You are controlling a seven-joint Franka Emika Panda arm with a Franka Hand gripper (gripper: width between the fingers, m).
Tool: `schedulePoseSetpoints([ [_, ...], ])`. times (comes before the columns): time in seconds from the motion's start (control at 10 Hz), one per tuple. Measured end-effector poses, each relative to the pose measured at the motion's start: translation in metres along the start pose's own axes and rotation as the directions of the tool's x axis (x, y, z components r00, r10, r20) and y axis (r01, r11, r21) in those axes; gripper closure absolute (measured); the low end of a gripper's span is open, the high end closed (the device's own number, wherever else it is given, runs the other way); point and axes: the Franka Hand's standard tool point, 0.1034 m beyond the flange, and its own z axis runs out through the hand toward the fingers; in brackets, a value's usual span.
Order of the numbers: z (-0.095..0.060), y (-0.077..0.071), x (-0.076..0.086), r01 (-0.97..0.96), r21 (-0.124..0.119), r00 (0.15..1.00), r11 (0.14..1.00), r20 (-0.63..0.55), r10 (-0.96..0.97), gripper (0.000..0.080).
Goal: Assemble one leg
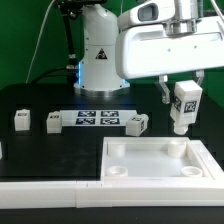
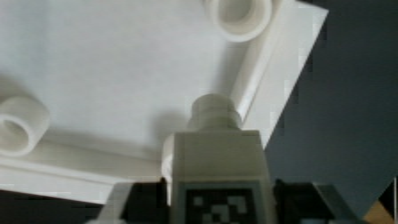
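The job was partly done: the leg [image 1: 185, 103] was already off the table [image 1: 60, 145] and in the air, but it was not yet seated in anything. The gripper [image 1: 183, 90] had its jaws closed on the upper part of the leg, which hung upright with its tag facing out. Its narrow peg end pointed down, clear of the tray [image 1: 160, 176] and touching nothing. In the exterior view the peg hung just above the tray's far rim, near the corner socket [image 1: 178, 146] on that view's right. I judged this the likely target, though the wrist view showed the peg [image 2: 210, 108] over flat tray floor between two sockets, so it was not lined up. What remained was to bring the peg over a socket, lower it and fix it in; whether that meant pressing or turning could not be told. There was fair room to move. Open air lay under the leg, and dark bare table ran beyond the tray's edge on the exterior view's right. The raised rim and the socket walls were the edges to mind on the way down. The marker board [image 1: 98, 120] and the loose posts [image 1: 52, 121] beside it lay well apart, toward the exterior view's left.
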Motion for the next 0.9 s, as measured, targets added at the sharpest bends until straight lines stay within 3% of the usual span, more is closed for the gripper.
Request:
schedulePoseSetpoints([
  [0.2,0.013,0.001,0.013,0.035,0.007,0.999,0.999,-0.004,-0.035,0.0509],
  [0.7,0.015,-0.004,0.015,0.044,0.009,0.999,0.999,-0.005,-0.044,0.0509],
  [0.9,0.018,0.004,0.019,0.045,0.000,0.998,0.999,-0.037,-0.045,0.0509],
])
